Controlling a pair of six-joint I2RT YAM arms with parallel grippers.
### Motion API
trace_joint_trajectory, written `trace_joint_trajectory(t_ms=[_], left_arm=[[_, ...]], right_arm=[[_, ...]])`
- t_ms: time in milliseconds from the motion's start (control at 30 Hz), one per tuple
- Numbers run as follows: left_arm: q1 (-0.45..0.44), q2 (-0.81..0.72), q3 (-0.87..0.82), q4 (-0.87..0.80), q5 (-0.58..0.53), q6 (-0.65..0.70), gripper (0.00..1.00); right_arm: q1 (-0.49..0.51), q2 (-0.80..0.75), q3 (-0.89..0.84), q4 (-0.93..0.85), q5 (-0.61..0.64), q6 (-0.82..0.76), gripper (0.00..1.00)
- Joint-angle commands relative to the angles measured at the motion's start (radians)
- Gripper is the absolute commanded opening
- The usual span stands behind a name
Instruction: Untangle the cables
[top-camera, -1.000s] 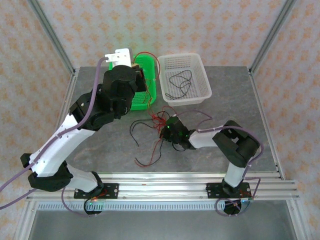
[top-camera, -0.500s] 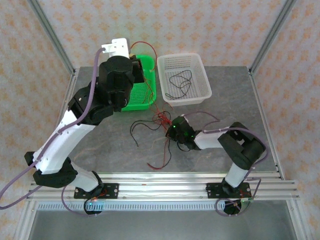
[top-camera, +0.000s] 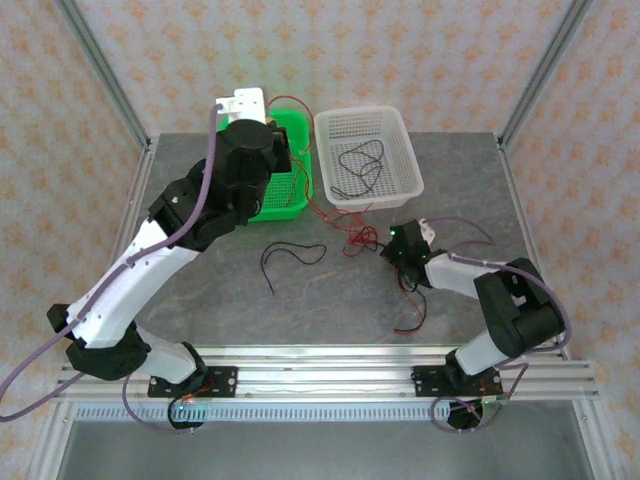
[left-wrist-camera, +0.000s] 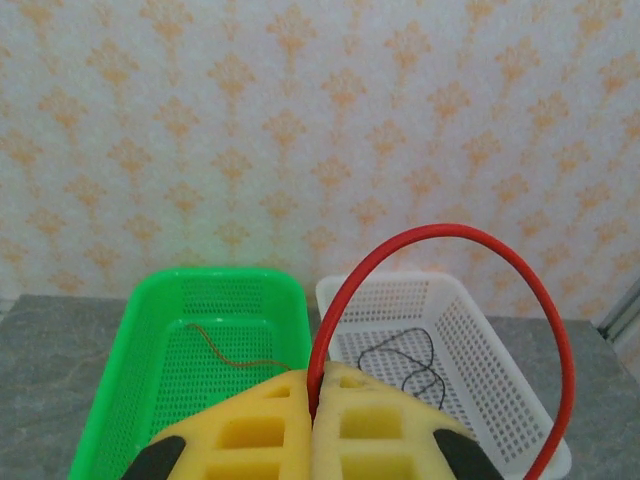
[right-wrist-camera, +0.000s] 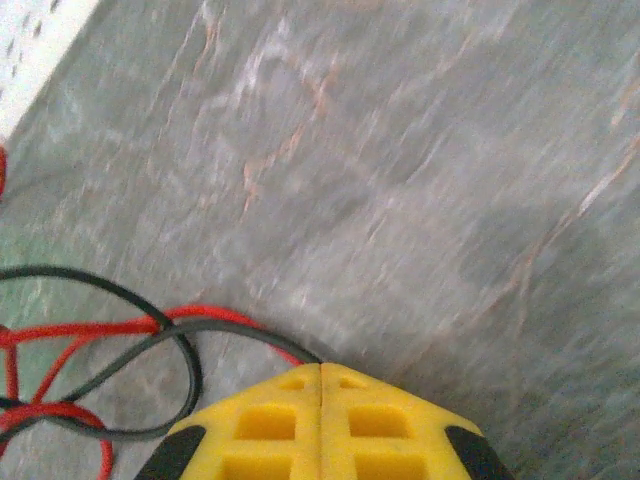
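Step in hand: pulling one strand free. The left tool (left-wrist-camera: 313, 385) is clamped on a red cable (left-wrist-camera: 450, 232) that arcs up out of its pads, and it hangs above the green basket (left-wrist-camera: 110, 380). I judge the strand is meant to go in there.
Right tool: the right tool (right-wrist-camera: 320, 378) sits low over the counter (right-wrist-camera: 450, 150) with its pads pressed together. A black cable (right-wrist-camera: 120, 292) and red strands (right-wrist-camera: 70, 332) run into the seam, apparently pinched.
Cables: the tangle (top-camera: 352, 238) lies on the counter between the baskets and the right tool. A loose black cable (top-camera: 290, 255) lies well apart to its left.
Next move: likely lifting the red cable farther while the other side lets go, then lowering it into the green basket.
Around: the white basket (top-camera: 408, 165) holds a black coil (top-camera: 358, 165). The green basket holds a thin reddish wire (left-wrist-camera: 235, 350).
In the way: red strands cross the gap beside the white basket and could snag its rim. Pulling against the knot may drag the whole bundle.
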Motion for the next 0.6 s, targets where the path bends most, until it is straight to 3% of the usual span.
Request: trace_joint_trajectory(t_ms=[0, 233, 400, 500, 567], left_arm=[[0.009, -0.058, -0.069, 0.06, 0.051, -0.043, 0.0], [0.009, -0.104, -0.196, 0.091, 0.103, -0.105, 0.0], [0.01, -0.109, -0.216, 0.099, 0.118, -0.124, 0.0], [0.009, -0.107, -0.212, 0.098, 0.122, -0.126, 0.0], [0.01, -0.106, -0.204, 0.093, 0.121, -0.126, 0.0]], right_arm=[[-0.005, -0.062, 0.071, -0.08, 0.072, -0.106, 0.0], [0.003, -0.265, 0.095, -0.146, -0.058, -0.222, 0.03], [0.118, -0.401, 0.119, -0.143, -0.259, -0.391, 0.33], [0.238, -0.379, 0.175, -0.18, -0.24, -0.562, 0.5], [0.289, -0.338, 0.218, -0.211, -0.2, -0.65, 0.56]])
